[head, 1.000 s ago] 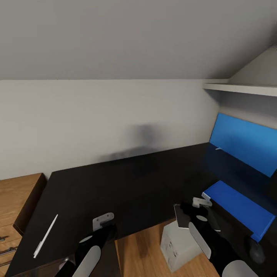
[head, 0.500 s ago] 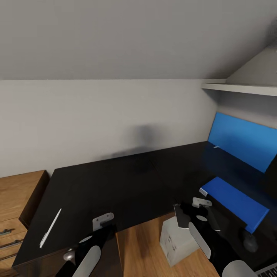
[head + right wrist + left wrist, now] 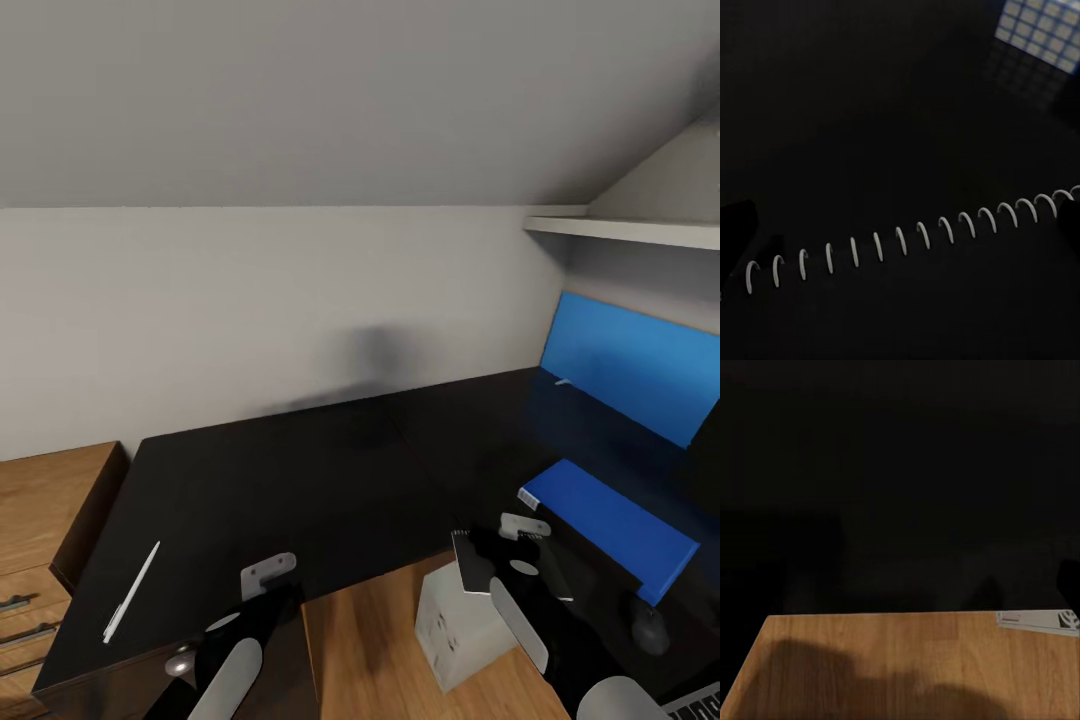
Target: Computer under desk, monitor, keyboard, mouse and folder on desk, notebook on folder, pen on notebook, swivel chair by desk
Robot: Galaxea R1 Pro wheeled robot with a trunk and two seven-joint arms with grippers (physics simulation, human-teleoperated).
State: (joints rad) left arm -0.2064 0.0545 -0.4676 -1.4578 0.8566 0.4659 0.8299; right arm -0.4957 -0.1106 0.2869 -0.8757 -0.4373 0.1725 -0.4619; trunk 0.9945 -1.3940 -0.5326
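The desk (image 3: 300,480), a glossy black L-shaped top, is stretching across the head view under sloped grey walls, its inner corner sitting toward 12 o'clock and its right wing running out toward 3 o'clock. Light wood floor (image 3: 370,640) is showing in the notch at 6 o'clock.

At 9 o'clock, low oak drawers (image 3: 40,530) are standing just beside the desk's left end. The pen (image 3: 131,592), slim and white, is lying alone on the desk's left part at about 8 o'clock, well apart from everything else. The left gripper (image 3: 262,577) is hovering over the desk's front edge at 7 o'clock; I cannot tell how its fingers are set. In the left wrist view the floor (image 3: 907,660) is lying below the dark desk top.

The computer (image 3: 460,630), a light grey box, is standing on the floor at 5 o'clock, in the notch rather than beneath the top. The right gripper (image 3: 515,535) is clamping the notebook (image 3: 475,565) above it, the book tilted, its white spiral (image 3: 907,240) crossing the right wrist view. The folder (image 3: 610,525), bright blue, is lying flat on the right wing at 4 o'clock, just beyond that gripper. The mouse (image 3: 648,630) is resting near the folder's near end. A blue wall panel (image 3: 630,365) is standing at 3 o'clock below a white shelf (image 3: 620,230).
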